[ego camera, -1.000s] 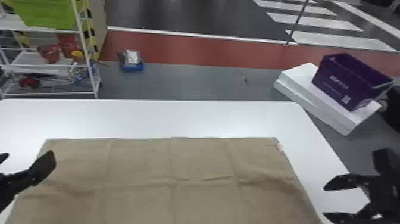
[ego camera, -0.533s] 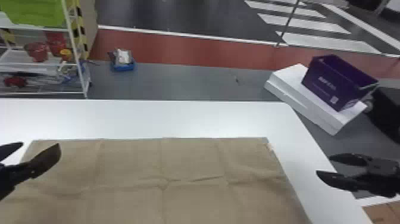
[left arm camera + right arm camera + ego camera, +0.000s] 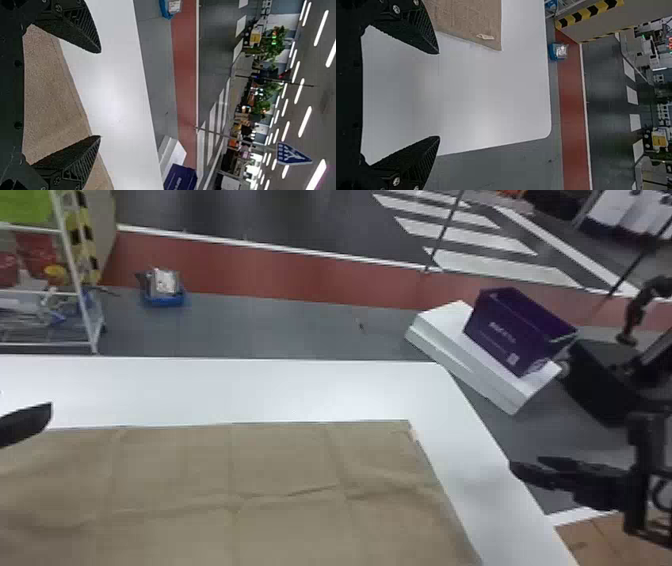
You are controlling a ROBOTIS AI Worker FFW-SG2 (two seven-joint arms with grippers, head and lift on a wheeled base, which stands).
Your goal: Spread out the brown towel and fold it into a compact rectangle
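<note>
So the brown towel (image 3: pixel 280 460) is lying flat on the desk (image 3: pixel 300 390), its far edge sitting well short of the desk's far edge, just a few creases crossing it. The left gripper (image 3: pixel 100 95) is hanging over the towel's far left part, fingers spread wide and gripping nothing. The right gripper (image 3: pixel 439 95) is hovering around the desk's right edge, also wide open and empty. Past the desk's far right corner, a purple box (image 3: pixel 517 330) is sitting on white slabs (image 3: pixel 450 345).

Spreading is looking pretty much done to me, so folding's coming up; I'm guessing that's calling for both grippers lowering and pinching an edge. Head view's giving the overall crease pattern, while the right wrist view's showing the pale tag (image 3: pixel 485 37) by the towel's corner close up.
</note>
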